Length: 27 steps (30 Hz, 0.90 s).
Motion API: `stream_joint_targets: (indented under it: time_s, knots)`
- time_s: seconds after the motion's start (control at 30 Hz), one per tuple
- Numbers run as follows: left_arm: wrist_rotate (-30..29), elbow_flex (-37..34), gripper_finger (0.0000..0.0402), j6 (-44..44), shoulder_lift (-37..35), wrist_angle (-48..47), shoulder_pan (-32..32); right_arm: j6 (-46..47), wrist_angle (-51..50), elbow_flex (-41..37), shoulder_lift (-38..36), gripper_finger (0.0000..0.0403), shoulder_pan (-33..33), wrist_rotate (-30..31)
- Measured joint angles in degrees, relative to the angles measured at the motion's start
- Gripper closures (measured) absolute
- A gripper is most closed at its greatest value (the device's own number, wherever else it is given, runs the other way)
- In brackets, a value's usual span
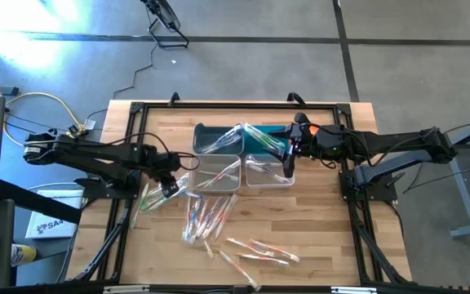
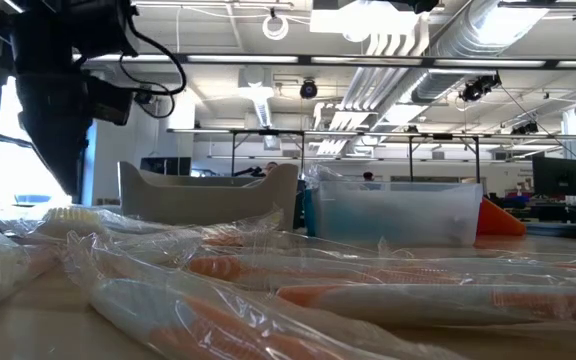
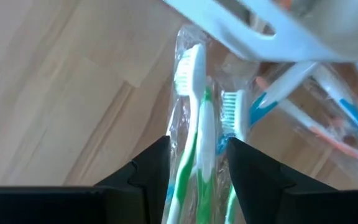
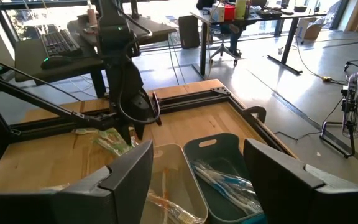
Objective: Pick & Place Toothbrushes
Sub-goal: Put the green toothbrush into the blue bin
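Wrapped toothbrushes lie scattered on the wooden table: a few green ones (image 1: 149,198) at the left, a bunch (image 1: 206,216) in the middle, more (image 1: 259,251) toward the near edge. My left gripper (image 1: 168,189) points steeply down over the green ones, open. In the left wrist view its fingers (image 3: 151,168) stand on either side of green-handled toothbrushes (image 3: 194,81) in clear wrappers that lie flat on the wood. I cannot tell whether they touch them. My right gripper (image 1: 288,163) hangs open and high above the bins, with nothing between its fingers (image 4: 197,155).
A teal bin (image 1: 227,132) at the far side holds several toothbrushes. Two clear bins (image 1: 216,173) (image 1: 268,173) stand just in front of it, one close beside my left gripper. A black frame (image 1: 129,147) runs around the table's edges.
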Motion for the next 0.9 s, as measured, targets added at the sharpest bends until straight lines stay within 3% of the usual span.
stream_joint_targets:
  time_s: [0.6, 0.9]
  knots:
    - [1.26, -6.72, 0.0247, -0.79, 0.00, 6.38, 0.00, 0.00, 0.02, 0.00, 0.00, 0.0159, -0.01, 0.01]
    - [-0.89, -7.34, 0.0247, -1.93, 0.00, 8.50, 0.00, 0.00, 0.02, 0.00, 0.00, 0.0159, 0.01, 0.01]
